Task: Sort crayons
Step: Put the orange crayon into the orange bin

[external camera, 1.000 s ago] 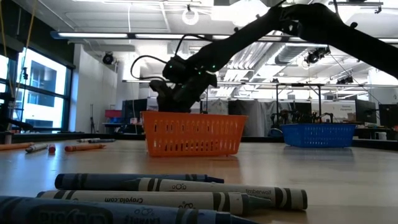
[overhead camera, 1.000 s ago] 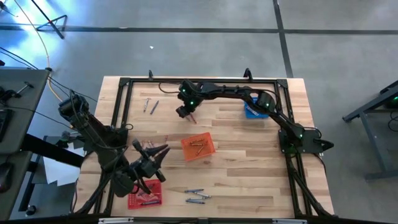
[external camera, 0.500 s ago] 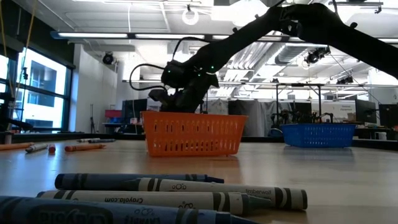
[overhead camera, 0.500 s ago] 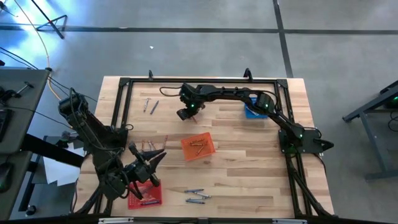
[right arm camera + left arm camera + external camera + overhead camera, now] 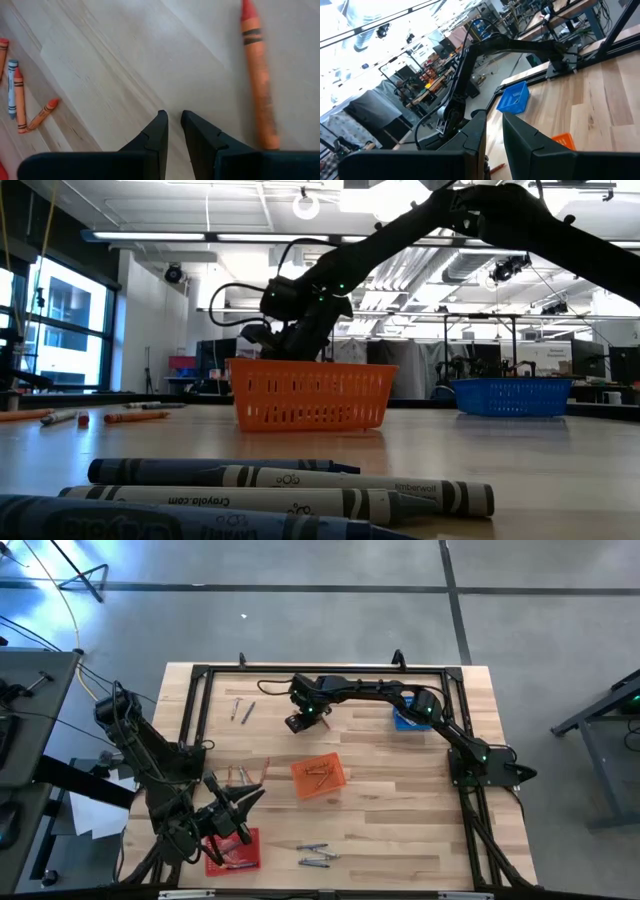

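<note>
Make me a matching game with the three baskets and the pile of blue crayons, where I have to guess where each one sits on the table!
Things:
1. orange basket
2. blue basket
3. red basket
4. blue crayons

Places (high view):
A. near edge, right of the red basket
B. beside the right arm, toward the far edge
C. middle of the table
D. under the left arm, at the near edge

Pairs: 1-C, 2-B, 3-D, 4-A

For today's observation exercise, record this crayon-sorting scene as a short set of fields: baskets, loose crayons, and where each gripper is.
baskets: orange basket mid-table, red basket near the front left, blue basket at the back right
loose crayons: grey-blue crayons front centre; red-orange crayons left of the orange basket
left gripper: above the red basket, empty
right gripper: back centre, empty, beside an orange crayon
</note>
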You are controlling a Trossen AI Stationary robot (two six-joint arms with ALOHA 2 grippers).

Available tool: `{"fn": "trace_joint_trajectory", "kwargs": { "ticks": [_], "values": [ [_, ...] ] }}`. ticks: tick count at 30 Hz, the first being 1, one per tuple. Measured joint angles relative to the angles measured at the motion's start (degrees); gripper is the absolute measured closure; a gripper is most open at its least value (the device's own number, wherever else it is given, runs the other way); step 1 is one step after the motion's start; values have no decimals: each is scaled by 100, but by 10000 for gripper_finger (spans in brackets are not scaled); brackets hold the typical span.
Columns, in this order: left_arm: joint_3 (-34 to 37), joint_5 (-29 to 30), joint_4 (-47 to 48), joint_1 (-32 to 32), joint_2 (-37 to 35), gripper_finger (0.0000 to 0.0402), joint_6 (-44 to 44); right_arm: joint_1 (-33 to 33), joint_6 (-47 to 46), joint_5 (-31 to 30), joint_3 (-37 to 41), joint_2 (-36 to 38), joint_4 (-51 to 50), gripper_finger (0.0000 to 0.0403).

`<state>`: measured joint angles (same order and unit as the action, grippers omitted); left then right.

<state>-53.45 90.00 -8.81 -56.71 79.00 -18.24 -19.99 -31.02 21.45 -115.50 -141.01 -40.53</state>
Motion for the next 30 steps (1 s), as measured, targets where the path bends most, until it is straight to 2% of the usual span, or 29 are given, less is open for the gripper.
{"fn": "trace_joint_trajectory", "kwargs": {
  "ticks": [10, 20, 30],
  "values": [
    [0, 2, -1, -2, 0, 351, 16, -123, -3, 467, 7, 0, -74, 341],
    [0, 2, -1, -4, 0, 351, 31, -369, 124, 1506, 9, 123, -123, 342],
    [0, 2, -1, -4, 0, 351, 96, -474, 455, 2020, 7, 173, -320, 399]
  ]
}}
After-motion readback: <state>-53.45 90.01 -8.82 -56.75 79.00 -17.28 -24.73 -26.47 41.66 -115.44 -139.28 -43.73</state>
